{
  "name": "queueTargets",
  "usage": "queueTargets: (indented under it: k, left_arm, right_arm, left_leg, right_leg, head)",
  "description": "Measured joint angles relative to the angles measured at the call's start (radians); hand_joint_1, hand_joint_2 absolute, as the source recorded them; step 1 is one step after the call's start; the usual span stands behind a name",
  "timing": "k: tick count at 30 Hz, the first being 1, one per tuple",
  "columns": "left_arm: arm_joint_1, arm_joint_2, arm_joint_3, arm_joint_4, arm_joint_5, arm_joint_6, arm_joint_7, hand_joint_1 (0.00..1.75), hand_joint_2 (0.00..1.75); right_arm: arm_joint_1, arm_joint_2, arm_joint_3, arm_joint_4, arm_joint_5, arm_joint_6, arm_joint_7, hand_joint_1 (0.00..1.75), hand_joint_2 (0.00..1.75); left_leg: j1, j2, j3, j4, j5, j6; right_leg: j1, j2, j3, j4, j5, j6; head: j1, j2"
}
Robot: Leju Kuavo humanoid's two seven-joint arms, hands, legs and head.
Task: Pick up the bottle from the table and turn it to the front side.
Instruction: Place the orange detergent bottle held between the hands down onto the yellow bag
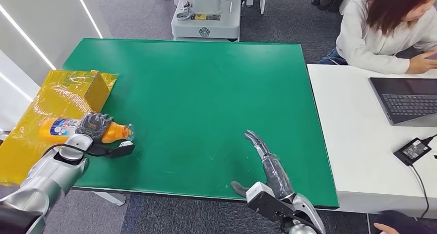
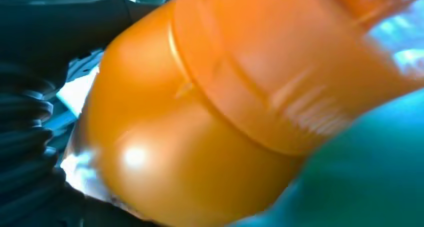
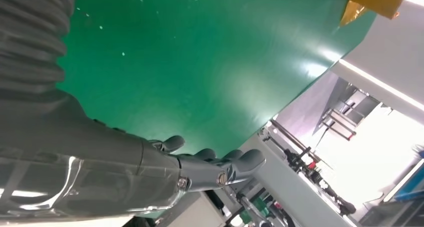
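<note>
The wide green mat-covered surface (image 1: 206,105) takes up most of the space before the robot. To its right, touching its edge, stands a white desk (image 1: 355,156) with a dark open laptop (image 1: 407,97) and a small black power adapter with a cable (image 1: 412,150); a person in a white top (image 1: 379,33) sits behind that desk with one hand by the laptop. Behind the green surface, on the grey floor, a pale grey machine base (image 1: 206,17) is parked. On the left end of the surface lies a crinkled yellow plastic sheet (image 1: 31,136), and on it a small yellow cardboard box (image 1: 98,87); what is inside the box cannot be seen.

The orange plastic bottle with a blue and white label (image 1: 62,128) lies on its side at the edge of the yellow sheet, and the left robot hand (image 1: 95,128) is clamped around it near the neck. The right robot hand (image 1: 265,164) hovers over the near edge of the green surface with fingers stretched out and apart, holding nothing.
</note>
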Motion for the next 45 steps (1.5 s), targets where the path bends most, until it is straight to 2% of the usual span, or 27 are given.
queueTargets:
  k: [7,13,18,21,23,25,27,31,37,41,45]
  left_arm:
    - [0.014,-0.037,0.019,0.000,0.036,0.129,-0.060,0.00,1.75]
    - [0.028,-0.094,0.068,-0.002,0.097,0.215,-0.100,0.00,1.75]
    - [0.037,-0.166,0.147,-0.032,0.202,0.341,-0.172,0.00,1.75]
    - [0.051,-0.210,0.196,-0.075,0.278,0.384,-0.242,0.00,1.75]
    - [0.071,-0.247,0.239,-0.133,0.384,0.395,-0.348,0.00,1.75]
    - [0.098,-0.293,0.286,-0.209,0.538,0.372,-0.472,0.00,1.75]
    - [0.139,-0.336,0.313,-0.311,0.711,0.305,-0.532,0.00,1.75]
    - [0.251,-0.391,0.289,-0.575,0.990,0.150,-0.500,0.00,1.75]
    - [0.396,-0.406,0.168,-0.887,1.229,0.018,-0.487,0.00,1.75]
    - [0.493,-0.409,0.098,-1.036,1.325,-0.047,-0.466,0.00,1.75]
    - [0.562,-0.407,0.058,-1.129,1.346,-0.067,-0.455,0.00,1.75]
  right_arm:
    - [0.001,0.001,-0.003,-0.006,0.000,0.001,0.004,0.00,1.75]
    - [0.006,0.001,-0.008,-0.007,0.000,0.002,0.006,0.00,1.75]
    - [0.007,0.009,-0.020,-0.002,-0.004,0.016,0.011,0.00,1.75]
    - [0.007,0.017,-0.023,0.004,-0.007,0.017,0.012,0.00,1.75]
    - [0.008,0.022,-0.024,0.007,-0.011,0.016,0.011,0.00,1.75]
    - [0.011,0.029,-0.025,0.011,-0.020,0.011,0.005,0.00,1.75]
    - [0.016,0.037,-0.027,0.014,-0.031,0.000,-0.011,0.00,1.75]
    - [0.029,0.056,-0.045,0.016,-0.076,-0.032,-0.052,0.00,1.75]
    - [0.094,0.086,-0.099,-0.045,-0.136,-0.066,-0.102,0.00,1.75]
    - [0.167,0.111,-0.138,-0.137,-0.181,-0.099,-0.153,0.00,1.75]
    - [0.231,0.127,-0.167,-0.231,-0.233,-0.118,-0.190,0.00,1.75]
  left_leg:
    - [0.000,-0.001,0.000,0.000,0.000,0.000]
    - [0.000,0.000,0.000,0.001,0.000,0.000]
    - [0.000,-0.001,-0.001,0.001,0.000,0.000]
    - [0.000,-0.001,-0.001,0.001,0.000,0.000]
    - [0.000,-0.001,-0.001,0.001,0.000,0.000]
    - [-0.001,-0.001,-0.001,0.001,0.000,0.001]
    - [-0.001,-0.001,-0.001,0.001,-0.001,0.001]
    - [-0.001,0.000,-0.002,0.001,-0.002,0.002]
    - [-0.001,-0.001,-0.002,0.001,-0.003,0.002]
    - [-0.001,-0.001,-0.002,0.001,-0.004,0.003]
    - [-0.001,-0.001,-0.002,0.001,-0.005,0.003]
  right_leg:
    - [0.000,-0.001,0.000,-0.001,0.000,0.000]
    - [0.000,0.000,0.000,-0.001,0.000,0.000]
    - [0.000,-0.001,0.000,-0.001,0.000,0.000]
    - [-0.001,-0.001,0.000,-0.001,0.000,0.000]
    - [-0.001,-0.001,0.000,-0.001,0.000,0.000]
    - [-0.001,-0.001,0.000,-0.001,0.000,0.000]
    - [-0.001,-0.001,0.000,-0.001,0.000,0.000]
    - [-0.001,0.000,-0.001,-0.001,0.000,0.001]
    - [-0.001,-0.001,-0.001,-0.002,-0.002,0.002]
    - [-0.001,-0.001,-0.001,-0.002,-0.003,0.002]
    - [-0.001,-0.001,-0.001,-0.002,-0.004,0.003]
  head:
    - [0.000,0.000]
    - [0.000,0.000]
    - [0.000,0.000]
    - [0.000,0.000]
    - [0.000,0.000]
    - [0.000,0.000]
    - [0.000,0.000]
    - [0.000,0.000]
    - [0.000,0.000]
    - [0.000,0.000]
    - [0.000,0.000]
